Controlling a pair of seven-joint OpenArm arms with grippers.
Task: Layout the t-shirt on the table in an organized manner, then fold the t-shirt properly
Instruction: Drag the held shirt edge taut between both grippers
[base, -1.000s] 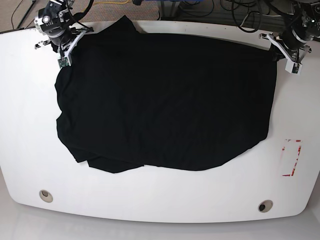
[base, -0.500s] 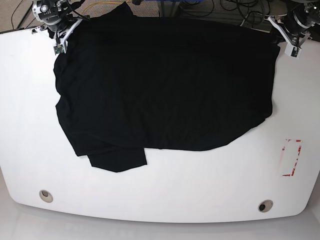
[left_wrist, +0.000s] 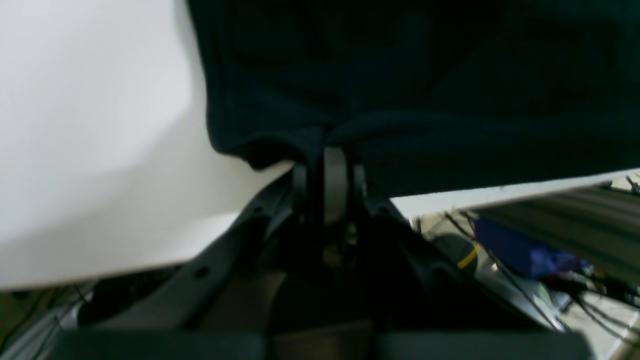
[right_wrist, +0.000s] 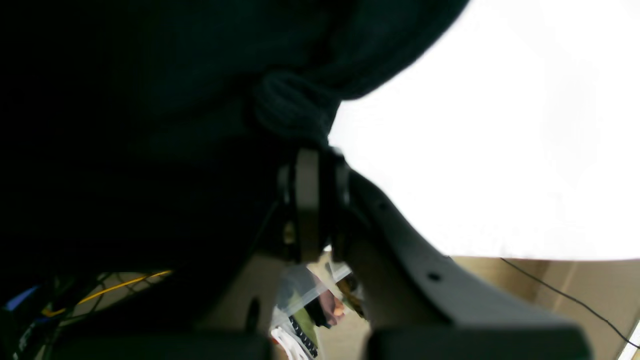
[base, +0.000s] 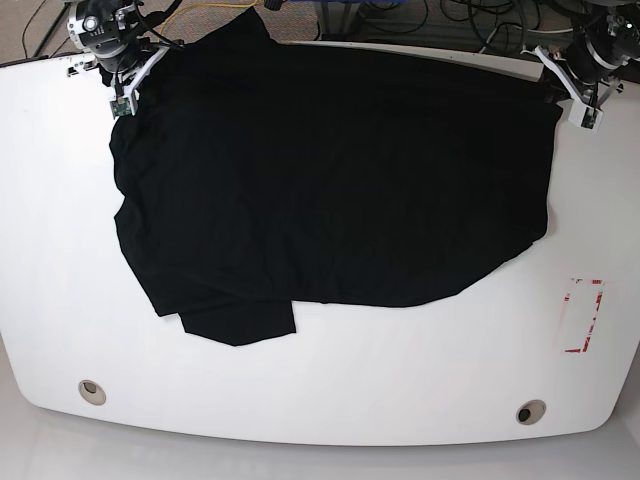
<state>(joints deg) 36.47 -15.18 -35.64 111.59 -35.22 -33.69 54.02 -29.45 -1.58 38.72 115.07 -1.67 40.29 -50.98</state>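
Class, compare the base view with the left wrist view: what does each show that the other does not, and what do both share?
Only the base view shows the whole spread black t-shirt, the red-outlined mark, both grommet holes and the right end effector. Only the left wrist view shows the left end effector shut on a bunched fold of fabric, close up. Both share the shirt and the white table.

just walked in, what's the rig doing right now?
Both arms are laying a black t-shirt out on the white table. The left gripper and the right gripper are each shut on a far corner of the cloth, near the back edge of the table; the wrist views show fabric bunched between the jaws. The shirt lies mostly spread, but its near edge is uneven and one flap sticks out at the front. Folding has not started.
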